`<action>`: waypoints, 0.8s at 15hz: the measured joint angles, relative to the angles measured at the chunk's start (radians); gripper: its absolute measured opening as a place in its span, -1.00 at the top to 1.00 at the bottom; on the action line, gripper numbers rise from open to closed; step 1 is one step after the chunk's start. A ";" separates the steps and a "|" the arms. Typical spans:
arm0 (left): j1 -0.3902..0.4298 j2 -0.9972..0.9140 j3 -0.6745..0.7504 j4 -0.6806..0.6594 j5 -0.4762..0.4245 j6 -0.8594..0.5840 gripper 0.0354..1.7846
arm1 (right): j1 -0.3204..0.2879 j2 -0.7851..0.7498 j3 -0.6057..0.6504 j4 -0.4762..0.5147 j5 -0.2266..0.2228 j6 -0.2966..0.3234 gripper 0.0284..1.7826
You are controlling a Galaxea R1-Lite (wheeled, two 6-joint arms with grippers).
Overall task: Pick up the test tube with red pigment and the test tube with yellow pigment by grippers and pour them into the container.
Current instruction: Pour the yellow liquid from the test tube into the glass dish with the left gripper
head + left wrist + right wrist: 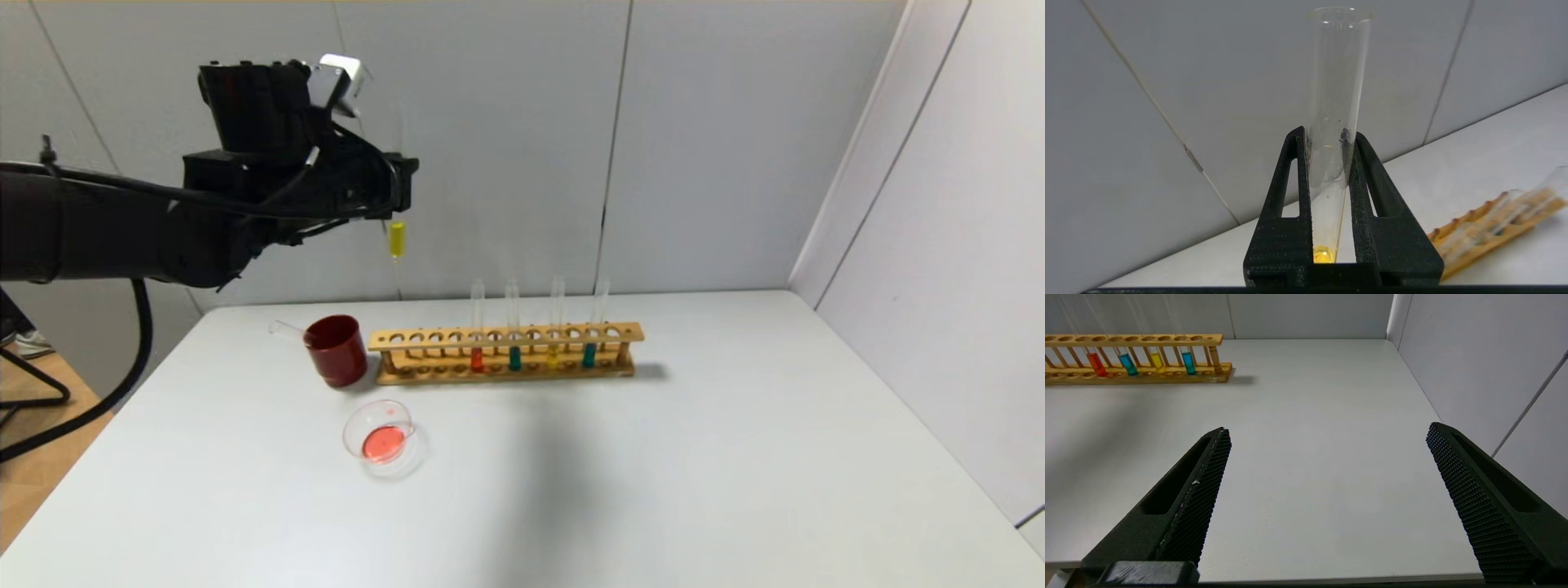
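My left gripper is raised high above the table's back left and is shut on the test tube with yellow pigment, which hangs upright. In the left wrist view the fingers clamp the glass tube, with yellow liquid at its bottom. A test tube with red pigment stands in the wooden rack. The container, a clear glass dish, sits in front of the red cup and holds red liquid. My right gripper is open and empty, well above the table's near right.
The rack also holds two teal tubes and another yellow tube. A dark red cup stands left of the rack with an empty tube leaning in it. Walls close the back and right.
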State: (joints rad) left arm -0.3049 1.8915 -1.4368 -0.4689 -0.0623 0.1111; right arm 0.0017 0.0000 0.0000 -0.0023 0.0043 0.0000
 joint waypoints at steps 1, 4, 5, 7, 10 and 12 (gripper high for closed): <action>0.001 -0.032 0.006 0.014 0.001 0.000 0.68 | 0.000 0.000 0.000 0.000 0.000 0.000 -0.96; 0.000 -0.124 0.060 0.050 -0.002 0.018 0.68 | 0.000 0.000 0.000 0.000 0.000 0.000 -0.96; 0.000 -0.156 0.094 0.053 -0.005 0.040 0.68 | 0.000 0.000 0.000 0.000 0.000 0.000 -0.96; 0.004 -0.227 0.189 0.051 -0.016 0.103 0.68 | -0.001 0.000 0.000 0.000 0.000 0.000 -0.96; 0.003 -0.333 0.341 0.053 -0.074 0.203 0.68 | 0.000 0.000 0.000 0.000 0.000 0.000 -0.96; 0.010 -0.387 0.438 0.055 -0.102 0.258 0.68 | -0.001 0.000 0.000 0.000 0.000 0.000 -0.96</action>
State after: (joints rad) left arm -0.2953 1.5047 -0.9985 -0.4136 -0.1645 0.3694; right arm 0.0009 0.0000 0.0000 -0.0028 0.0047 0.0000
